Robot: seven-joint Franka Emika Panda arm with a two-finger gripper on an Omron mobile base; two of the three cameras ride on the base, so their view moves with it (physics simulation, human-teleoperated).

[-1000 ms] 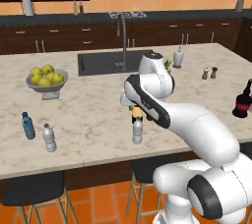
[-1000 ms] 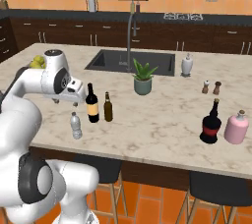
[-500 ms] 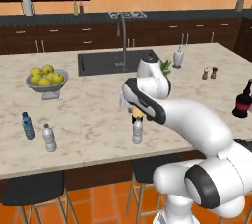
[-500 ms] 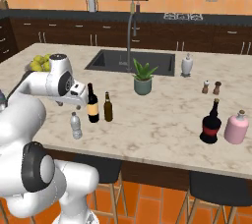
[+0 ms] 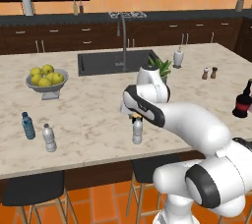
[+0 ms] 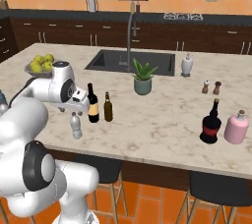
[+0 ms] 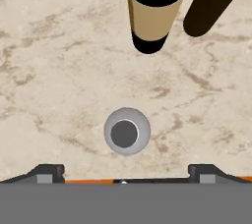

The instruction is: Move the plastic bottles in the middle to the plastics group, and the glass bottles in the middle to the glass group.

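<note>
Pincer [image 7: 124,171] spread wide above small clear grey water bottle [image 7: 127,131], upright.

wine bottle [image 7: 153,12] and brown bottle [image 7: 212,2] crowd water bottle [image 7: 126,131].

Marble island counter [image 6: 162,120] carries upright clear water bottle [image 6: 76,125], black wine bottle [image 6: 92,105] and brown bottle [image 6: 108,108]

No legible txt on wine bottle [image 7: 152,14] label.
</note>
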